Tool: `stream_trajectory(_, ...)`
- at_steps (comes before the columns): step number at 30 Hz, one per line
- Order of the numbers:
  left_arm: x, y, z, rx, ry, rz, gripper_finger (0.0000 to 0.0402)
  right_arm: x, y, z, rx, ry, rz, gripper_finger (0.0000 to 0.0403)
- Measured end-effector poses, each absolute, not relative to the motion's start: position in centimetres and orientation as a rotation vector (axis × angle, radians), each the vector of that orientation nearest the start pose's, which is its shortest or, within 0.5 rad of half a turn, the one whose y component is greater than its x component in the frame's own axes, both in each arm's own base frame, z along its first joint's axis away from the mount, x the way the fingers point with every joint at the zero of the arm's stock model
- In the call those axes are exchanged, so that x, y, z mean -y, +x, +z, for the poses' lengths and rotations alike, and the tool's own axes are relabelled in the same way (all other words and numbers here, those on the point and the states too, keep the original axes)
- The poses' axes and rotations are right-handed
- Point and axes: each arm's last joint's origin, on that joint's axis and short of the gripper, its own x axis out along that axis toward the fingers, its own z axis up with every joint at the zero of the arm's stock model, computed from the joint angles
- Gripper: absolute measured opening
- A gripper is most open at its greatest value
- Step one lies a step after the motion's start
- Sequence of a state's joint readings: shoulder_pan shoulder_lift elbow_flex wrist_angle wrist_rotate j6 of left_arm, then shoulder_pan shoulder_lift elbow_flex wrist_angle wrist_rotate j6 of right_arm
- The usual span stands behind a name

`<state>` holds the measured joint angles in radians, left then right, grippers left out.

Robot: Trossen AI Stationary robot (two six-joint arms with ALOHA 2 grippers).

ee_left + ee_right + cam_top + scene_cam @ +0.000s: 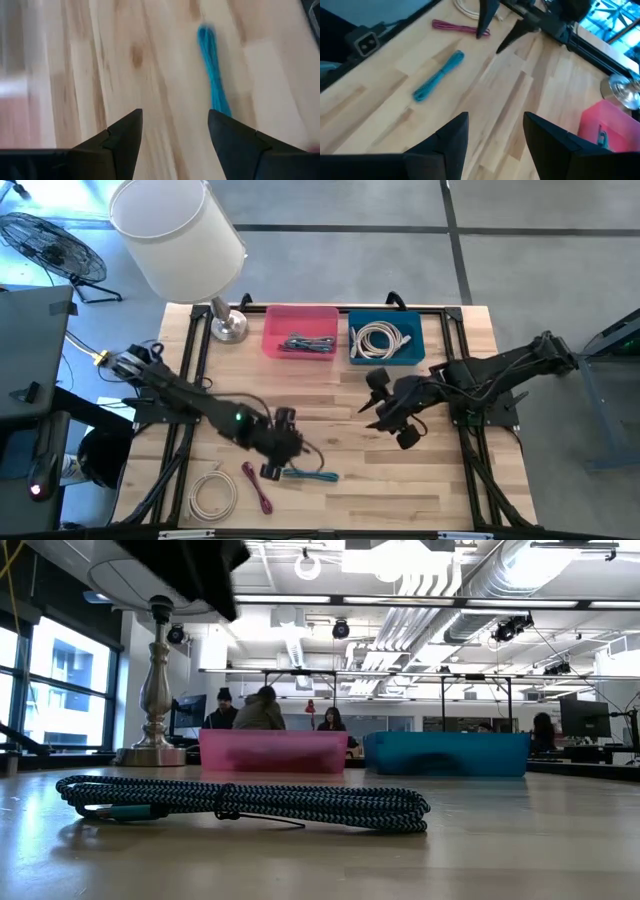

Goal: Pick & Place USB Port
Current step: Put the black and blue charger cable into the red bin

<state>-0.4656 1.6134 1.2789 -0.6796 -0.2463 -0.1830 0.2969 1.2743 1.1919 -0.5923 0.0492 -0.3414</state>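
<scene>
Light wood plank bench (420, 480), dark frame rails along the left and right sides. At the far edge: lamp base (228, 326) near the far-left corner, pink bin (300, 332) just right of it, blue bin (386, 340) next, bins side by side, slightly apart. Grey cables inside pink bin, white coiled cable inside blue bin. Toward the near edge, left of centre: teal bundled cable (310, 474) lying flat, magenta cable (257, 486) just left of it, white coiled cable (213, 494) closest to the near-left corner. All three apart from each other.
</scene>
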Motion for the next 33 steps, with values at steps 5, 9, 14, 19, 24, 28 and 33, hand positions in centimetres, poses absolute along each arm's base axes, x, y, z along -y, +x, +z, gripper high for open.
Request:
stream_trajectory(5, 15.8, 31.4, 23.9, -0.977, 0.213, -0.146, 0.022, -8.6, 25.3, 33.5, -0.623, -0.45, 0.381, 0.0181)
stream_trajectory(9, 16.6, 32.5, 21.6, -1.016, 0.184, -0.208, 0.022, -9.3, 24.9, 33.3, -0.635, -0.444, 0.404, 0.0181)
stream_trajectory(14, 17.3, 33.4, 19.6, -1.042, 0.148, -0.268, 0.022, -10.1, 24.5, 33.2, -0.653, -0.437, 0.415, 0.0181)
stream_trajectory(19, 17.5, 33.8, 19.1, -1.04, 0.113, -0.265, 0.022, -10.7, 24.3, 32.7, -0.664, -0.439, 0.41, 0.0181)
stream_trajectory(24, 17.5, 33.9, 18.5, -1.054, 0.107, -0.24, 0.022, -10.8, 24.1, 31.7, -0.687, -0.437, 0.403, 0.0181)
stream_trajectory(28, 17.6, 34.0, 18.0, -1.076, 0.08, -0.222, 0.022, -10.8, 24.1, 31.2, -0.709, -0.421, 0.39, 0.0181)
stream_trajectory(33, 17.6, 34.1, 18.1, -1.064, 0.064, -0.213, 0.022, -10.7, 24.1, 30.9, -0.712, -0.423, 0.38, 0.0181)
